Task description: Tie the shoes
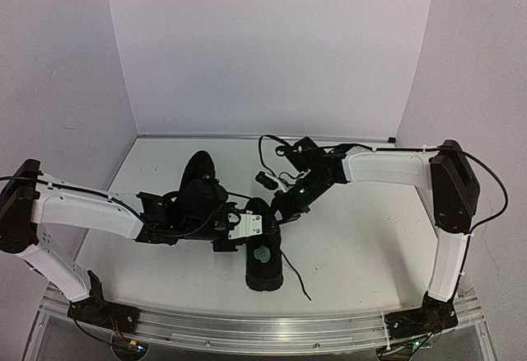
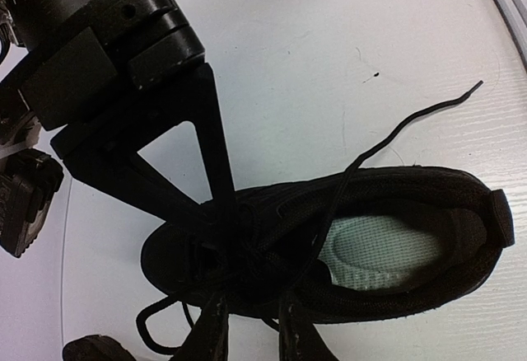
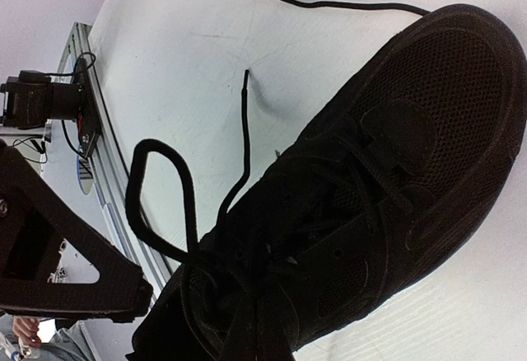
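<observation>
One black shoe (image 1: 265, 272) lies at the table's front centre, heel toward me, with a pale insole (image 2: 379, 250) showing in its opening. My left gripper (image 1: 257, 227) hangs over its laces; its fingers (image 2: 206, 328) stand apart, holding nothing. My right gripper (image 1: 280, 209) reaches in from the right and its tip (image 2: 226, 213) meets the laces. In the right wrist view the fingers (image 3: 255, 332) are pressed together at the lace crossing on the shoe (image 3: 370, 180), with a lace loop (image 3: 156, 196) standing out beside them. The second shoe (image 1: 200, 173) lies behind my left arm.
A loose lace end (image 1: 298, 285) trails off the near shoe toward the front edge; it also shows in the left wrist view (image 2: 428, 118). A metal rail (image 1: 263, 328) runs along the table's near edge. Purple walls close the back and sides.
</observation>
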Controlling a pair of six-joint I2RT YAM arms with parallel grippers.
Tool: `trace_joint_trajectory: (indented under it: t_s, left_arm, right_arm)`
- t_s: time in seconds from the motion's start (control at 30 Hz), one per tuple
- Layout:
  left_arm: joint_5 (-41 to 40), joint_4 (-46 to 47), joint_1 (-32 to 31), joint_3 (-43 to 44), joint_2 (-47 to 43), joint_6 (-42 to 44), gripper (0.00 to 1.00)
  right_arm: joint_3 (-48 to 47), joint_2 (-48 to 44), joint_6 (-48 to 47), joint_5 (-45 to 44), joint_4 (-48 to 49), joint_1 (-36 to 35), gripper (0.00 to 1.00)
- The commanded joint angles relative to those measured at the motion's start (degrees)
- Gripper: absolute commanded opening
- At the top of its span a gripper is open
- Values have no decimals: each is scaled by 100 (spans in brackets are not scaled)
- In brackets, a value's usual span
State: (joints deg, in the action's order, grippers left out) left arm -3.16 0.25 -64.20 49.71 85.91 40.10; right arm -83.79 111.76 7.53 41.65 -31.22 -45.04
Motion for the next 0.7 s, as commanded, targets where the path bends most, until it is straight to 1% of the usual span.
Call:
trace_joint_trajectory:
  t_s: [0.0,0.23,0.67]
  left_arm:
    - [87,-145,-13,102,-51,34,20]
    - [153,-254,-13,294,131,79,18]
    - [264,-471,-22,714,580,379,19]
  right_arm:
    - [-21,-483,-76,-174,-39,-25,0]
    - [150,-688,-28,-201,110,-25,0]
    - [319,-742,-24,-240,155,-27,0]
